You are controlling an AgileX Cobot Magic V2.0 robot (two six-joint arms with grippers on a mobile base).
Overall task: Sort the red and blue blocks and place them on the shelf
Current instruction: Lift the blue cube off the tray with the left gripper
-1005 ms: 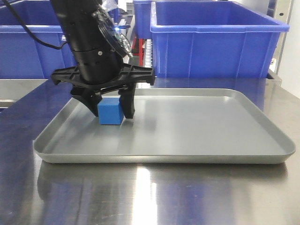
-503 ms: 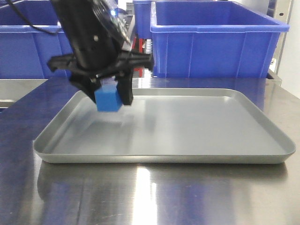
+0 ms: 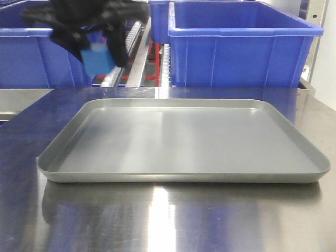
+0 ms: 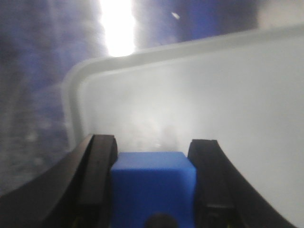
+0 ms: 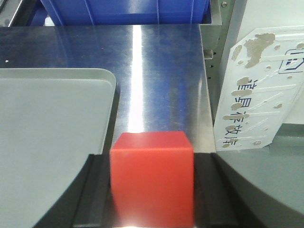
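Up goes the blue block (image 3: 97, 59), clear of the tray (image 3: 184, 177), now upper left, left gripper (image 3: 98, 51) clamped on its flat sides. Right gripper (image 5: 152, 192) pinches the red block (image 5: 152, 168) above the table (image 5: 159, 71). Both look light, rigid, grippy. Shelf (image 3: 137, 58) waits behind.

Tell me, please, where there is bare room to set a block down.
The whole tray floor is bare, as is the table strip before it and the strip on its right. Behind it is crowded: blue bins, shelf, left gripper holding the blue block.
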